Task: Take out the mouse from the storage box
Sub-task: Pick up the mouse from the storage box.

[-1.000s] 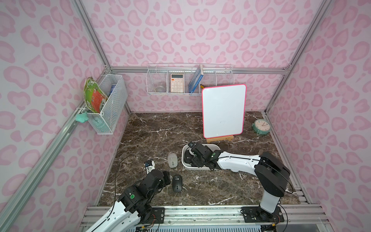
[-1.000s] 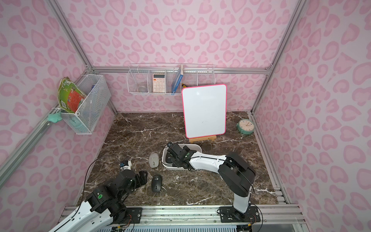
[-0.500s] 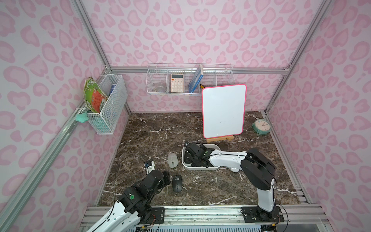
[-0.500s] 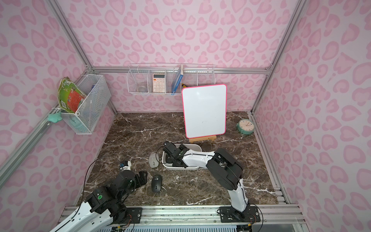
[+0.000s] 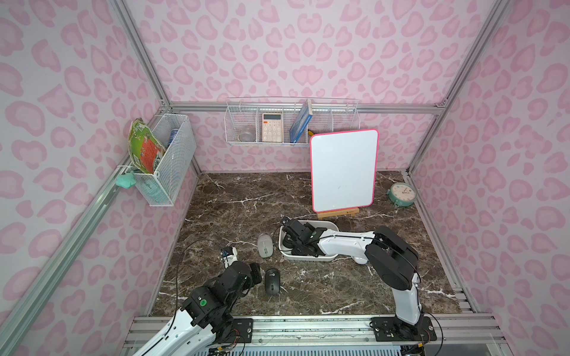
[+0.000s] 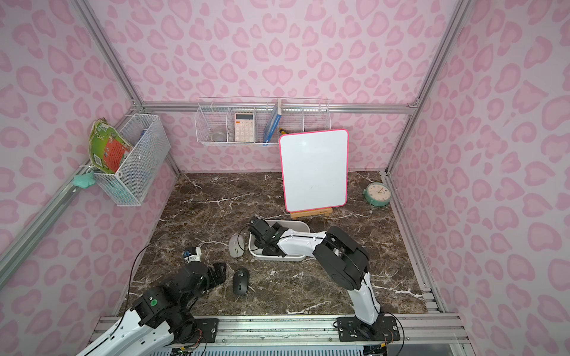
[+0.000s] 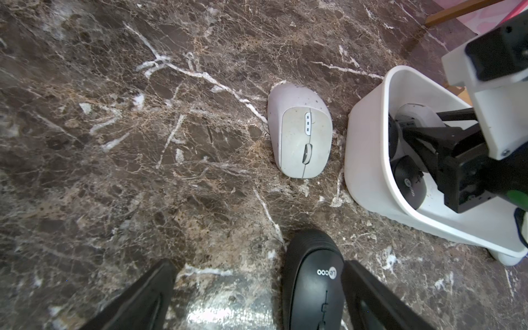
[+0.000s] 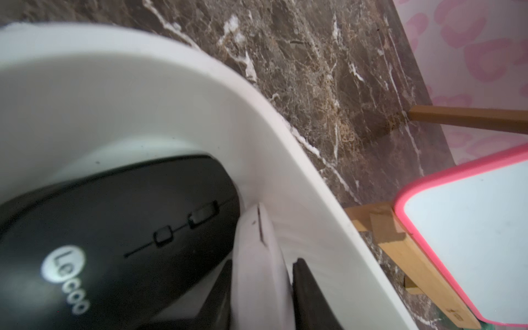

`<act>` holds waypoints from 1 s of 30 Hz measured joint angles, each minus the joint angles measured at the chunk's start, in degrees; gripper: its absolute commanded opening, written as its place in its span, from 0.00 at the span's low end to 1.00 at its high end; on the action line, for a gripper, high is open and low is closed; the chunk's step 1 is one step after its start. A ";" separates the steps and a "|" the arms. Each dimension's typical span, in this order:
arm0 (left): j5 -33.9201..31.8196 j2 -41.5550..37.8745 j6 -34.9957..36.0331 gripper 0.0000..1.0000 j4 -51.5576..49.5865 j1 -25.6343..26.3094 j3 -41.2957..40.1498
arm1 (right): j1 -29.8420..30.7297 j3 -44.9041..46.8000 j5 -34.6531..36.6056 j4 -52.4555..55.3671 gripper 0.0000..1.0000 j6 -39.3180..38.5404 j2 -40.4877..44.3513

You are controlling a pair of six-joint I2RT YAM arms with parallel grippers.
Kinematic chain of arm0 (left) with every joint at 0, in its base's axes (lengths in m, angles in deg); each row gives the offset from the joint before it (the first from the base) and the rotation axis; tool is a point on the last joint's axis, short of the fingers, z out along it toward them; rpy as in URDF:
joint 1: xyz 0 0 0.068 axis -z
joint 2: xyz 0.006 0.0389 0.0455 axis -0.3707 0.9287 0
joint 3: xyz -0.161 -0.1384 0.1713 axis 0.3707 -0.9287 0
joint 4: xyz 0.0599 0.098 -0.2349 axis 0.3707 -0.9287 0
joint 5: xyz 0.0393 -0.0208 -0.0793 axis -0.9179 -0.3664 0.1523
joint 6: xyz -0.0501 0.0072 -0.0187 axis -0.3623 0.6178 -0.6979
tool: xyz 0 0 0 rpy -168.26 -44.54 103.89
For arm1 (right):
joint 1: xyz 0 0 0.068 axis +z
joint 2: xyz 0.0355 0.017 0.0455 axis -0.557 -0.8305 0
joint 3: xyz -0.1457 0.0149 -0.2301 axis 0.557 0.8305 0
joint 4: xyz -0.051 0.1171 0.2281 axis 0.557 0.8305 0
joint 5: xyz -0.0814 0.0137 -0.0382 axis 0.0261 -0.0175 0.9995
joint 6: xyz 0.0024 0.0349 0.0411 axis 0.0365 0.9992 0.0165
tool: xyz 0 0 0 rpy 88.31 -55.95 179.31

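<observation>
While clamped tight in right gripper (image 8: pixel 261 264), white mouse (image 8: pixel 253 240) tipped on edge inside box (image 8: pixel 143 85), long axis along box wall. Probably just lift straight up. Left gripper (image 7: pixel 258 265) spread wide outside box, farther off.

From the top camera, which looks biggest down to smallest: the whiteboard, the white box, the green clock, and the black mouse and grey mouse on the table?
In a top view, largest first:
1. whiteboard
2. storage box
3. green clock
4. black mouse and grey mouse: they look about alike, so I won't rank them.
</observation>
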 measured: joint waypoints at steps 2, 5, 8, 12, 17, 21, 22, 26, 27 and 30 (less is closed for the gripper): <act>-0.04 0.00 0.00 0.96 0.02 0.00 0.00 | -0.02 0.44 0.00 0.00 0.26 0.17 0.50; -0.11 0.00 0.00 0.97 0.00 0.00 0.00 | 0.00 0.94 -0.20 0.33 0.25 0.59 1.57; -0.17 0.02 0.00 0.96 0.00 0.00 0.00 | 0.04 1.11 -0.17 0.74 0.25 0.92 3.30; -0.17 0.22 0.00 0.97 -0.02 0.00 0.44 | 0.28 1.31 -0.22 2.03 0.24 1.88 5.81; -0.20 1.01 0.00 0.97 0.02 0.00 0.94 | 0.66 3.23 -0.22 4.22 0.24 4.07 10.56; -0.15 2.32 0.24 0.96 0.92 0.00 1.31 | 0.96 5.70 -0.22 7.28 0.23 7.13 15.63; -0.15 2.75 0.28 0.96 1.16 0.00 1.31 | 0.96 6.36 -0.20 8.15 0.22 8.11 16.90; 0.04 5.42 0.85 0.97 2.62 0.00 1.99 | 1.07 8.26 -0.48 12.70 0.21 12.33 21.92; 0.09 6.16 0.90 0.96 3.34 0.00 2.14 | 1.25 8.85 -0.48 13.99 0.21 13.81 23.19; 0.33 8.57 1.09 0.96 4.72 0.02 2.54 | 1.44 10.73 -0.50 17.84 0.20 17.84 26.38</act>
